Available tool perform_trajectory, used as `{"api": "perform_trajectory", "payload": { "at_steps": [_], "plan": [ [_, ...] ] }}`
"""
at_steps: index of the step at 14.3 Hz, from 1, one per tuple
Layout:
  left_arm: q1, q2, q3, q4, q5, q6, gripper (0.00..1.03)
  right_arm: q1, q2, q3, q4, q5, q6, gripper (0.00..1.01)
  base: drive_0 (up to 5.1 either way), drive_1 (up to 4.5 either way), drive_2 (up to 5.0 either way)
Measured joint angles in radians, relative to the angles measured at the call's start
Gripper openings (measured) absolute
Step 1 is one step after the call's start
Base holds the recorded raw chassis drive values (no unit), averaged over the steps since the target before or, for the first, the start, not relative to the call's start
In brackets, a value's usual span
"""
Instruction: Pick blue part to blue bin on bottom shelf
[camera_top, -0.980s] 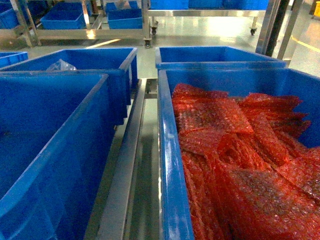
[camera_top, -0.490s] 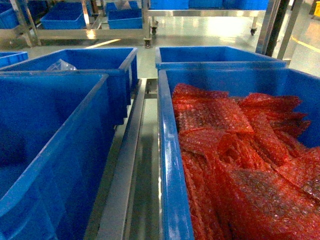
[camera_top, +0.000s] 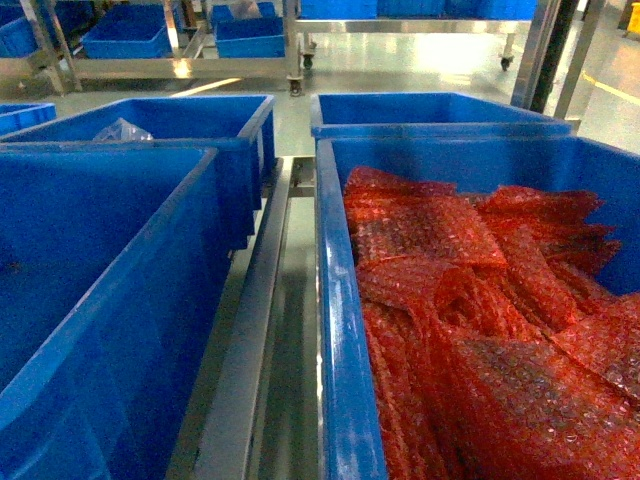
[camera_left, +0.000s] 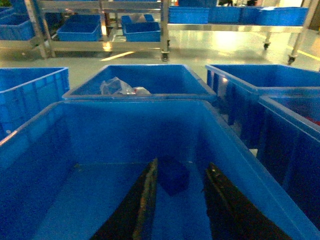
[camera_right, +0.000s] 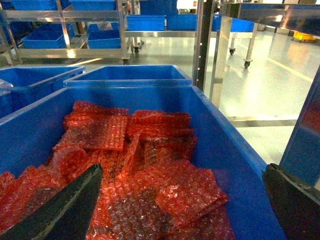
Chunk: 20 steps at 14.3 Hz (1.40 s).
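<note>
Blue part: dark blue block (camera_left: 172, 175) lying on the floor of the near-left bin (camera_left: 30, 150), right between my left jaws and just ahead of their tips.
Left gripper (camera_left: 176, 197): down inside that bin, fingers (camera_left: 145, 200) spread wide either side of the block, holding nothing that I can see.
Right gripper (camera_right: 185, 200): hanging over the neighbouring bin (camera_right: 235, 150), jaws wide apart and empty; below them only red bubble-wrap sheets (camera_right: 150, 150), no concern of mine.
Step in hand: I judge this as the pick, with the approach made and the grasp not yet closed.
Next move: I would ease the left jaws forward and down until the block sits between the pads, close, then lift clear of the bin wall.
Destination: steel rack (camera_left: 100, 45) across the floor, well beyond the jaws, with blue bins (camera_left: 80, 32) on its low tier; a base move looks necessary.
Doubt: blue on blue, so the block's edges are hard to read.
</note>
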Motion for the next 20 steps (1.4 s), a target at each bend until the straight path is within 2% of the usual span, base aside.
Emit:
{"api": "perform_trajectory", "payload": {
  "at_steps": [1, 2, 3, 7, 10, 14, 17, 18, 20],
  "plan": [
    [0.071, -0.072, -0.027, -0.044, 0.052, -0.001, 0.07, 0.000, 0.000, 0.000, -0.001, 0.000, 0.000, 0.98, 0.0, 0.00, 0.0],
    [0.071, -0.126, -0.045, -0.079, 0.063, -0.004, 0.02, 0.000, 0.000, 0.000, 0.000, 0.000, 0.000, 0.98, 0.0, 0.00, 0.0],
    [0.067, -0.131, -0.075, -0.023, 0.066, -0.004, 0.02, 0.000, 0.000, 0.000, 0.000, 0.000, 0.000, 0.98, 0.0, 0.00, 0.0],
    [0.067, -0.234, -0.105, -0.130, 0.065, -0.005, 0.02, 0.000, 0.000, 0.000, 0.000, 0.000, 0.000, 0.98, 0.0, 0.00, 0.0],
    [0.067, -0.413, -0.105, -0.293, 0.066, -0.005, 0.02, 0.000, 0.000, 0.000, 0.000, 0.000, 0.000, 0.98, 0.0, 0.00, 0.0],
    [0.067, -0.543, -0.105, -0.419, 0.066, -0.005, 0.02, 0.000, 0.000, 0.000, 0.000, 0.000, 0.000, 0.98, 0.0, 0.00, 0.0],
    [0.067, -0.742, -0.105, -0.611, 0.066, -0.005, 0.02, 0.000, 0.000, 0.000, 0.000, 0.000, 0.000, 0.98, 0.0, 0.00, 0.0],
    [0.067, -0.899, -0.103, -0.781, 0.064, -0.004, 0.02, 0.000, 0.000, 0.000, -0.001, 0.001, 0.000, 0.98, 0.0, 0.00, 0.0],
    [0.067, -0.899, -0.104, -0.780, 0.065, -0.005, 0.02, 0.000, 0.000, 0.000, 0.000, 0.000, 0.000, 0.98, 0.0, 0.00, 0.0]
  ]
}}
